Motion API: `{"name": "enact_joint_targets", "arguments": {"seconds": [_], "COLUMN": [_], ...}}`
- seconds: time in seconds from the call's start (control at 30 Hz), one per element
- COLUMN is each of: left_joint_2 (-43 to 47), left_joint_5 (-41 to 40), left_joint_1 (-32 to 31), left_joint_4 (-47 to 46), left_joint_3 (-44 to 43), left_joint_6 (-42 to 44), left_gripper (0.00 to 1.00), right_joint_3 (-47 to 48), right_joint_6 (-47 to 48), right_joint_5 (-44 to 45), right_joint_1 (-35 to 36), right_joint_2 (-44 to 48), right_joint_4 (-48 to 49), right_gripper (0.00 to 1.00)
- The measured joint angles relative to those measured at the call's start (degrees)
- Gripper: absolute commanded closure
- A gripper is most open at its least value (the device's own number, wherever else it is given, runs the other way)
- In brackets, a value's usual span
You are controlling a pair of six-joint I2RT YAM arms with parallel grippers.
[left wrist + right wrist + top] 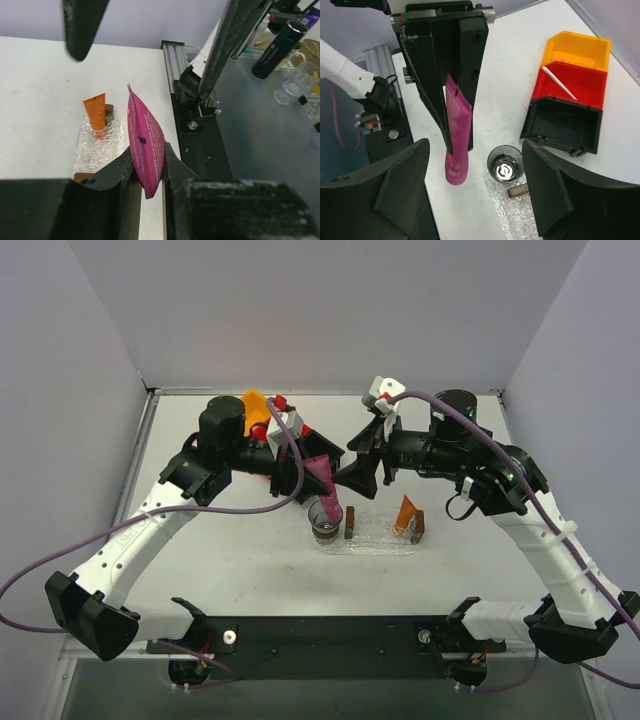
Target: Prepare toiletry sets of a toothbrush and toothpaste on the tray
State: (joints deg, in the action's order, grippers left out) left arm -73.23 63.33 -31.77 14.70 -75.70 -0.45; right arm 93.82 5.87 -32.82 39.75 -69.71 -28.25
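My left gripper (302, 473) is shut on the magenta-pink toothpaste tube (322, 485) and holds it in the air, cap end down, above the left end of the clear bumpy tray (375, 539). The tube also shows between my left fingers in the left wrist view (145, 146). The orange toothpaste tube (406, 511) stands on the tray's right part. The white toothbrush (559, 82) lies in the red bin (580, 87). My right gripper (477, 190) is open and empty, hovering just behind the tray, facing the held tube (457, 140).
A dark glass cup (325, 519) stands at the tray's left end. Small brown blocks (350, 523) stand on the tray. The orange bin (577, 49) and black bin (565, 122) flank the red one at the back left. The black base rail (330, 630) runs along the near edge.
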Motion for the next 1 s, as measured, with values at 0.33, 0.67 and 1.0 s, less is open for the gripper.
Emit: {"name": "enact_joint_targets", "arguments": {"seconds": [0.33,0.67,1.0], "left_joint_2": [-0.5,-1.4,-2.1], "left_joint_5": [1.4,0.3,-0.6], "left_joint_1": [-3.1,-4.1,-4.6], "left_joint_4": [9.2,12.5,14.5], "left_joint_3": [-2.0,-3.0,-4.2], "left_joint_6": [9.0,12.4,14.5], "left_gripper": [1.00,1.00,1.00], "right_joint_3": [1.1,1.1,1.1], "right_joint_6": [-1.0,-1.3,-1.2], "right_joint_5": [-7.8,-11.2,-12.2], "right_joint_1": [0.0,0.1,1.2], "right_joint_2": [-5.2,-5.9,-6.1], "right_joint_4": [-1.2,-1.9,-2.0], "right_gripper": [0.33,0.54,0.64]}}
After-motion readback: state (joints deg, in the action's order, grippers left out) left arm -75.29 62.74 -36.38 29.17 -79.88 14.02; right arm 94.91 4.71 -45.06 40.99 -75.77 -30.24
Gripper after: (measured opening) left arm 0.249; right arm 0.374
